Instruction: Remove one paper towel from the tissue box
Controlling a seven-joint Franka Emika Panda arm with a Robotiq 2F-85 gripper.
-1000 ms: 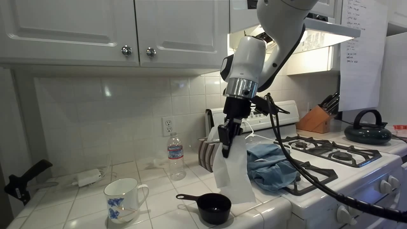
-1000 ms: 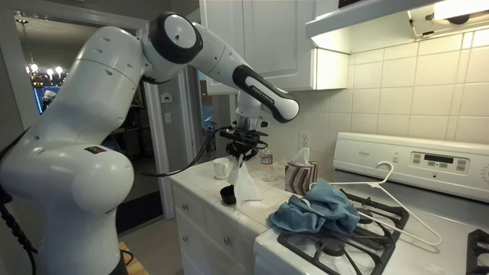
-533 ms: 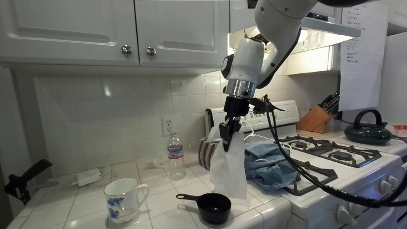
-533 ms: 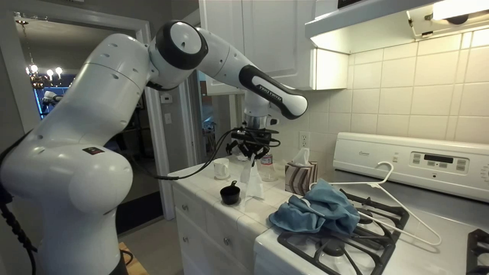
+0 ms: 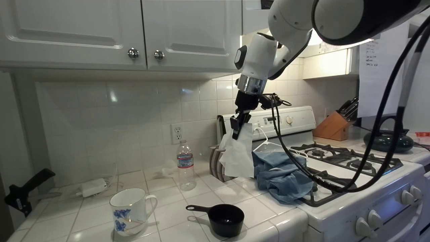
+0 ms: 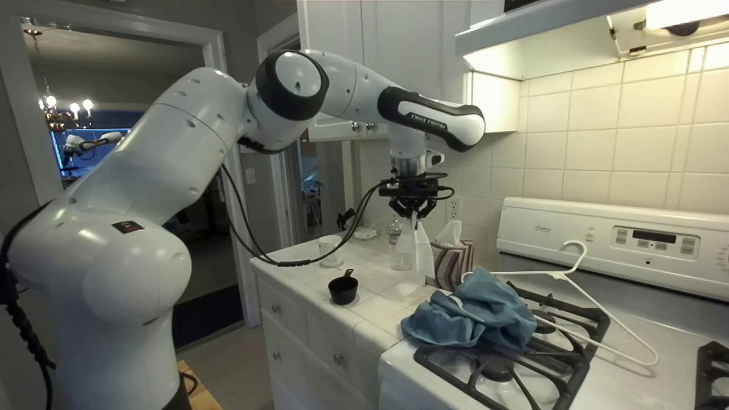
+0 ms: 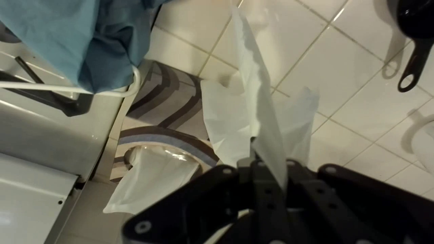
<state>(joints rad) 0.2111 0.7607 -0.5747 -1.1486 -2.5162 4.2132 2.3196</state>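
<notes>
A white paper towel (image 5: 239,156) hangs from my gripper (image 5: 236,136), which is shut on its upper part. In the wrist view the towel (image 7: 252,81) spreads out on either side of the jaws, with a folded strip standing up between them. The brown-and-white striped tissue box (image 6: 447,267) stands on the counter just beside the hanging towel, near the stove. Another white tissue (image 7: 149,179) pokes out of the box's oval opening. In an exterior view the towel covers part of the box (image 5: 217,164). The gripper is above and slightly to one side of the box.
A blue cloth (image 6: 472,310) and a white hanger (image 6: 603,319) lie by the stove grate (image 6: 507,370). On the counter stand a water bottle (image 5: 185,164), a flowered mug (image 5: 132,211) and a black measuring cup (image 5: 226,220). Cabinets (image 5: 191,33) hang above.
My gripper has risen and moved away from the measuring cup toward the tissue box and back wall, carrying the towel. The towel's lower edge hangs higher. The box and other items have stayed put.
</notes>
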